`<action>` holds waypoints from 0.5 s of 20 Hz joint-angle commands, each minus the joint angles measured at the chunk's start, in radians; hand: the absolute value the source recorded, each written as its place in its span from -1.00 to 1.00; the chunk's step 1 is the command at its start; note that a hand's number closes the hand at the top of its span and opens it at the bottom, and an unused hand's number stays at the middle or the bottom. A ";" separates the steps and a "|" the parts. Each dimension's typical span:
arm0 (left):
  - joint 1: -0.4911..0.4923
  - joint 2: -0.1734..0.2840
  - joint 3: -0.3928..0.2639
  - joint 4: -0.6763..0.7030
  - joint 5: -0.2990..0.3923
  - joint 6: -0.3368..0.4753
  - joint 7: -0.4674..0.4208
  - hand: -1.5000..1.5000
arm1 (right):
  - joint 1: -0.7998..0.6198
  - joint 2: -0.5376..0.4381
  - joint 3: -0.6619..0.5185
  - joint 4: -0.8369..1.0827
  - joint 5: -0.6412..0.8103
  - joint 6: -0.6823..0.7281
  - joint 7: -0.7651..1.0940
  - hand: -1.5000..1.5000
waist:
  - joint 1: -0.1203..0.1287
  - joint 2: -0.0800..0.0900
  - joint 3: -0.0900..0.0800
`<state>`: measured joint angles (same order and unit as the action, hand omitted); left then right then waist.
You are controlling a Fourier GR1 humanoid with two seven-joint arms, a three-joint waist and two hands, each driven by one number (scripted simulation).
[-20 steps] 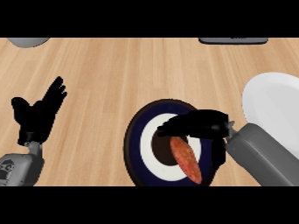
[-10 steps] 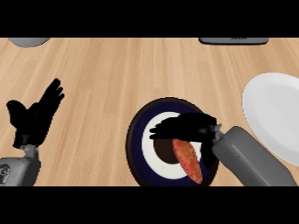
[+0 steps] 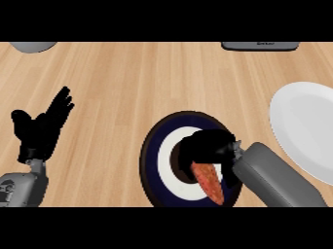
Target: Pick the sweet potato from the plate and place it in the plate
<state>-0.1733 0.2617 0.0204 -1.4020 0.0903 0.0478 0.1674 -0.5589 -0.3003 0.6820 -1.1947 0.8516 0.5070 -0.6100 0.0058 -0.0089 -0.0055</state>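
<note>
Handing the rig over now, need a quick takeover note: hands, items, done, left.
Right hand: over the dark blue plate with white ring, fingers curled at the top end of the orange-red sweet potato; a closed grasp cannot be confirmed.
Left hand: open, resting at the left, fingers up.
Sweet potato lies on the dark plate; large white plate sits at the right.
Done: reach.
Left: grasp, lift, place on white plate.

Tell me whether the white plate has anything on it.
Empty: the white plate shows bare; the sweet potato still lies on the dark plate.

A kitchen: wooden counter (image 3: 162,82) set with plates (image 3: 317,126).
</note>
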 commanded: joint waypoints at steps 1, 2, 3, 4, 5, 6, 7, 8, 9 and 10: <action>-0.010 -0.015 -0.007 -0.025 -0.022 0.024 0.030 0.00 | 0.100 -0.012 0.060 -0.006 0.029 -0.005 -0.079 1.00 | -0.005 0.008 0.006; 0.000 0.007 0.016 -0.009 -0.002 -0.007 0.017 0.00 | 0.078 0.003 0.032 -0.007 0.008 0.028 -0.066 1.00 | -0.004 0.009 0.005; -0.052 -0.019 0.007 0.005 -0.022 0.032 0.035 0.00 | 0.085 -0.021 0.035 -0.003 0.009 0.015 -0.096 1.00 | -0.007 0.009 0.006; 0.000 -0.004 0.017 0.026 -0.014 -0.006 -0.032 0.00 | 0.099 0.038 0.019 -0.038 -0.008 0.021 -0.032 1.00 | -0.006 0.009 0.005; 0.003 0.001 0.010 -0.013 -0.003 -0.008 0.005 0.00 | 0.074 0.066 -0.099 0.037 -0.051 0.032 0.128 1.00 | -0.005 0.008 0.005; -0.011 0.012 0.035 0.016 0.011 -0.011 -0.008 0.00 | 0.070 0.061 -0.203 0.087 -0.075 -0.005 0.229 1.00 | -0.022 0.012 0.004; 0.009 -0.005 0.018 -0.008 -0.003 0.010 0.003 0.00 | 0.091 0.072 -0.281 0.117 -0.090 -0.049 0.320 1.00 | -0.034 0.009 0.005; 0.010 0.013 0.032 -0.011 -0.010 0.018 0.004 0.00 | 0.093 0.064 -0.348 0.144 -0.096 -0.087 0.388 1.00 | -0.047 0.009 0.006; 0.018 0.003 0.031 -0.002 -0.002 0.016 0.002 0.00 | 0.097 0.077 -0.403 0.147 -0.111 -0.120 0.455 1.00 | -0.071 0.008 0.003; 0.024 0.013 0.046 0.001 -0.004 0.024 -0.001 0.00 | 0.106 0.074 -0.458 0.154 -0.125 -0.156 0.508 1.00 | -0.089 0.007 0.002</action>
<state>-0.1655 0.2663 0.0472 -1.4036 0.0859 0.0592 0.1691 -0.4853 -0.2300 0.4154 -1.1372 0.7506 0.4420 -0.3381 -0.0344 -0.0147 -0.0044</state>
